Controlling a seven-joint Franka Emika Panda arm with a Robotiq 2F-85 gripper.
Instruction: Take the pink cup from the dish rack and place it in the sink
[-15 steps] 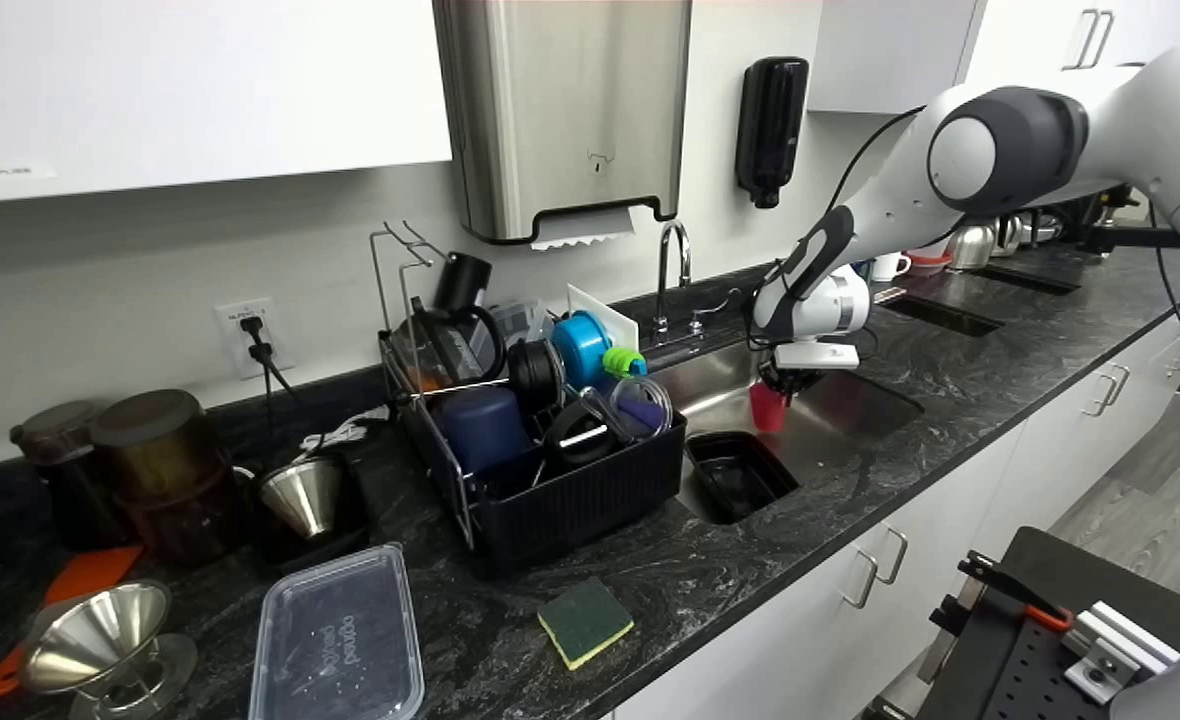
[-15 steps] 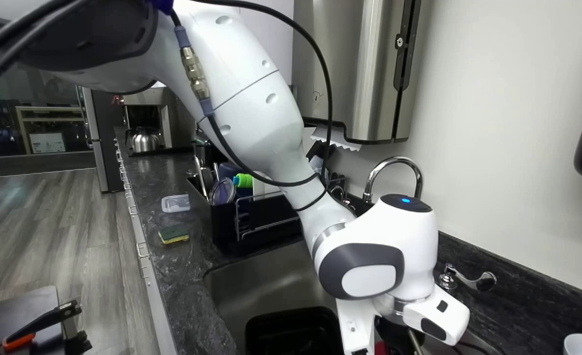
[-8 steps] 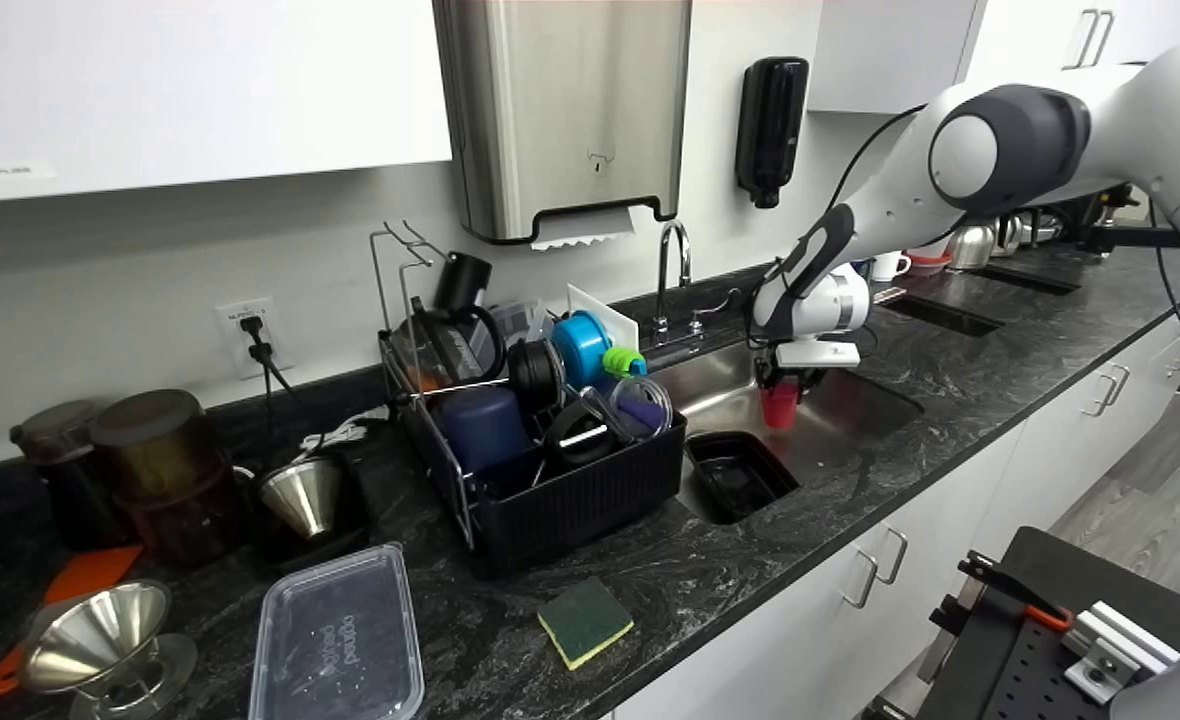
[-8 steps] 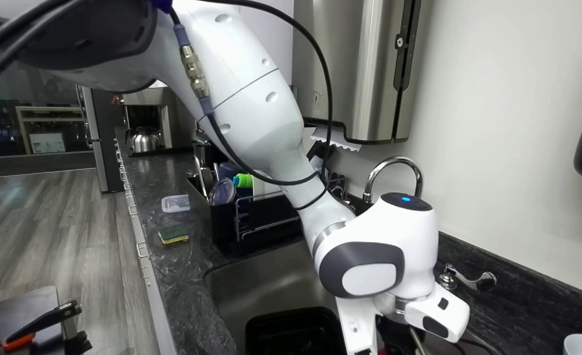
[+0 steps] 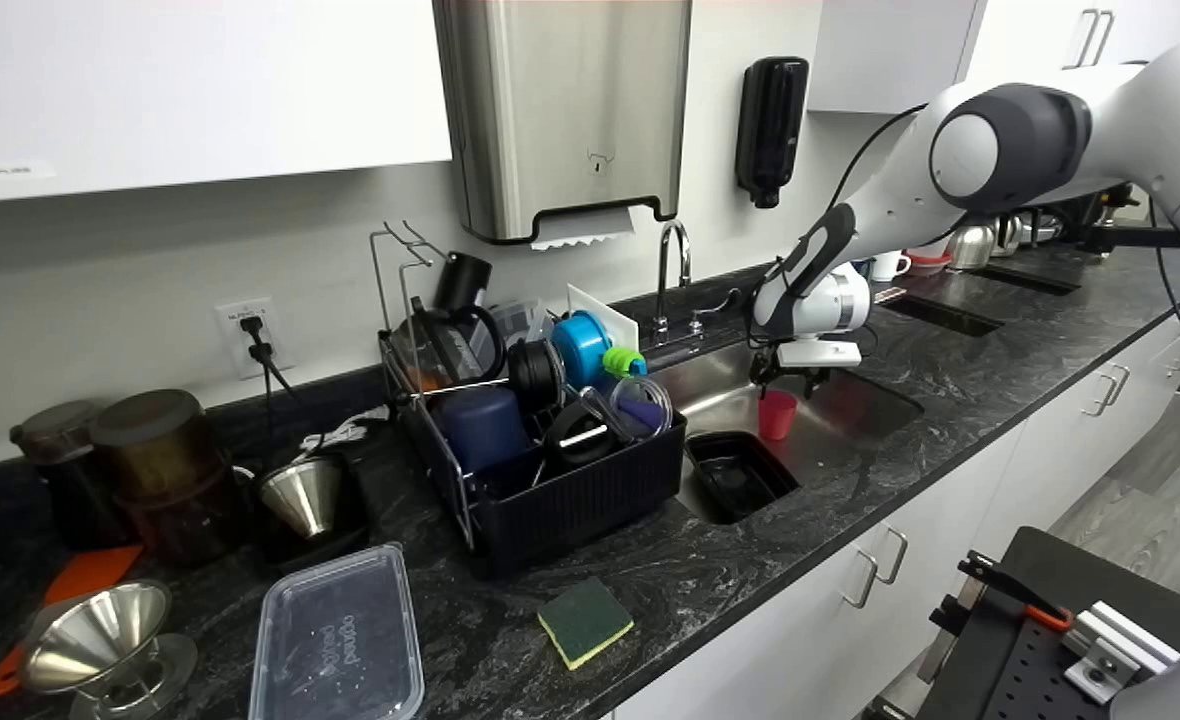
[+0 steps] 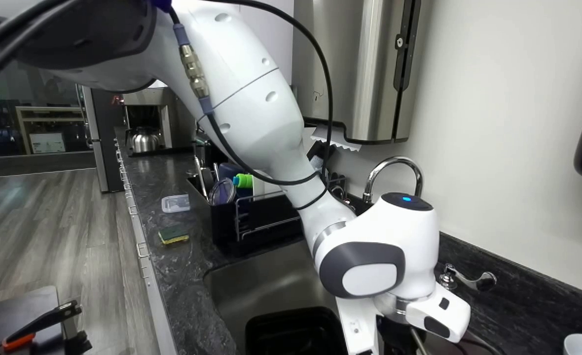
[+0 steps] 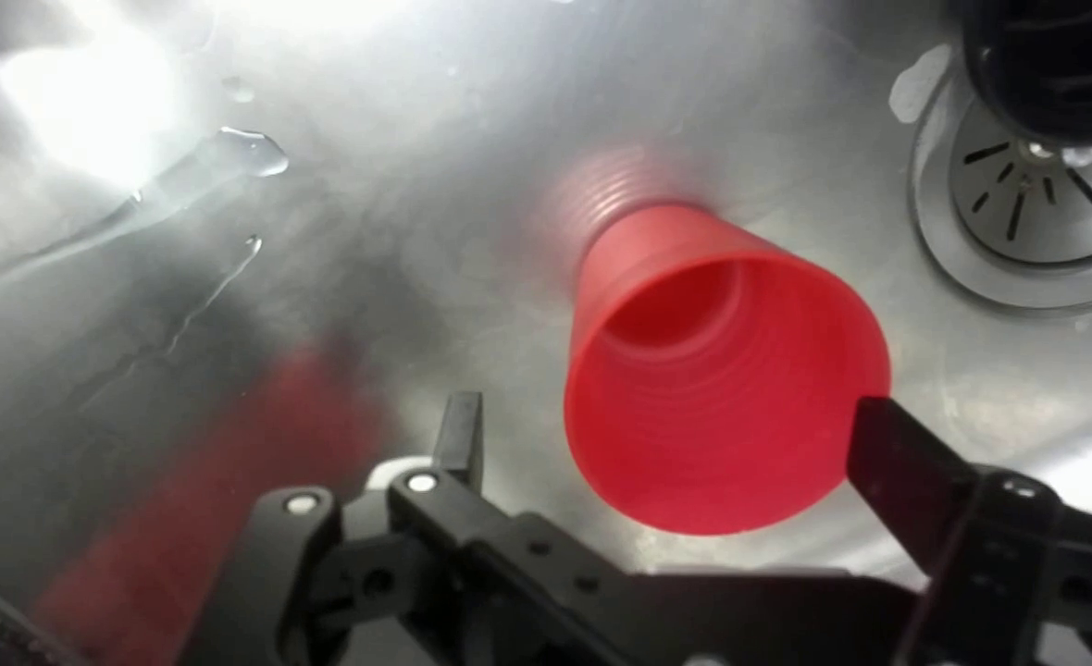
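one pink cup (image 5: 776,416) stands in the sink (image 5: 843,425); claw (image 7: 668,421) spread above.

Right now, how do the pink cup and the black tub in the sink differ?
Colour: the cup is reddish-pink, the tub black.
Shape: the cup is round and flares to its rim; the tub is rectangular with rounded corners.
Size: the cup is clearly narrower than the tub.
Place: the cup is under the tool; the tub is off to one side.
Shared: both are open-topped and in the sink.
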